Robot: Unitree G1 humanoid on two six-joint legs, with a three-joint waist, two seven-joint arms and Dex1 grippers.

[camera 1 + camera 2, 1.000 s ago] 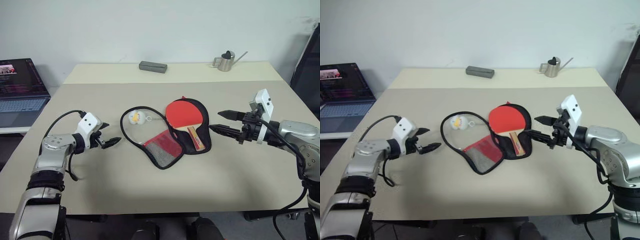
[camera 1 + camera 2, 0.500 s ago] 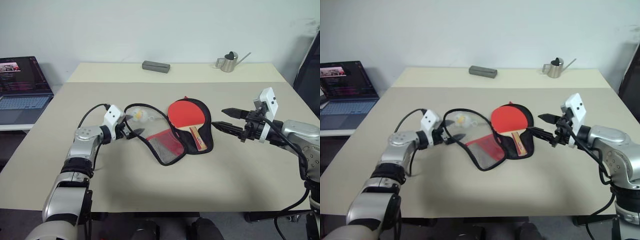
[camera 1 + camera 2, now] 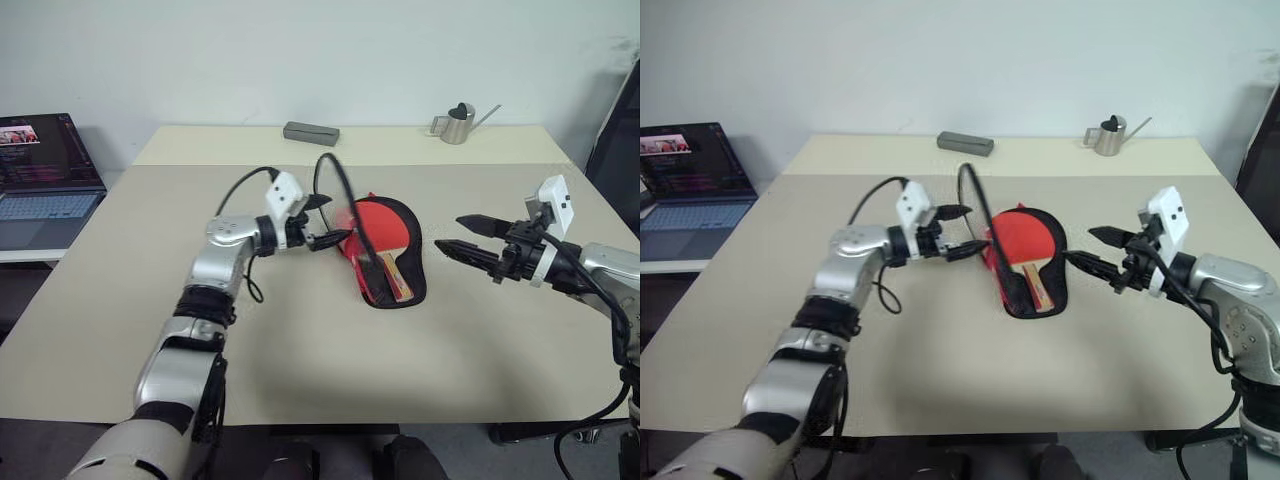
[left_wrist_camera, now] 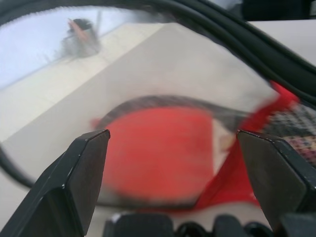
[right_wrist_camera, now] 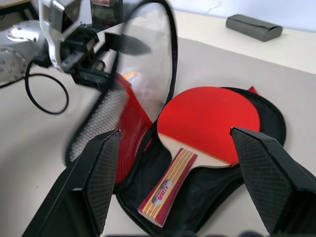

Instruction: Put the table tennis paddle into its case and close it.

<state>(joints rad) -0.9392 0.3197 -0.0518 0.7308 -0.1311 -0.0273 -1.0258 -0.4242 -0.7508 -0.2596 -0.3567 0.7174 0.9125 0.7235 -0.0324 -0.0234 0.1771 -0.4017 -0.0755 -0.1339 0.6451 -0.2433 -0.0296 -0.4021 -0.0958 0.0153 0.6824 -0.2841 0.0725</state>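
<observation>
**Folding the case lid over the paddle**

The round red rubber-faced table tennis paddle (image 5: 205,118) with its short wooden handle lies inside the lower half of the black paddle-shaped soft fabric case (image 3: 405,262), near the middle of the tabletop (image 3: 300,340), slightly toward its far edge. The case lid (image 3: 977,205), with red lining and mesh pocket, stands raised almost on edge along the left side of the paddle.

The left gripper (image 3: 962,231) is at the raised lid with its fingers spread wide; it pushes the flap and does not pinch it. The right gripper (image 3: 462,235) hovers just beside the right side of the case, fingers also spread, holding nothing.

Recommended procedure for this step:

1. Carry the lid across in an arc about the hinge line so that it falls flat over the red face.
2. Keep the push low on the flap; a high push may drag the whole case toward the right edge of the tabletop.
3. Use the right gripper to steady the lower half if it slides.
4. Confirm the handle sits fully inside the rim before closing the zipper.
</observation>
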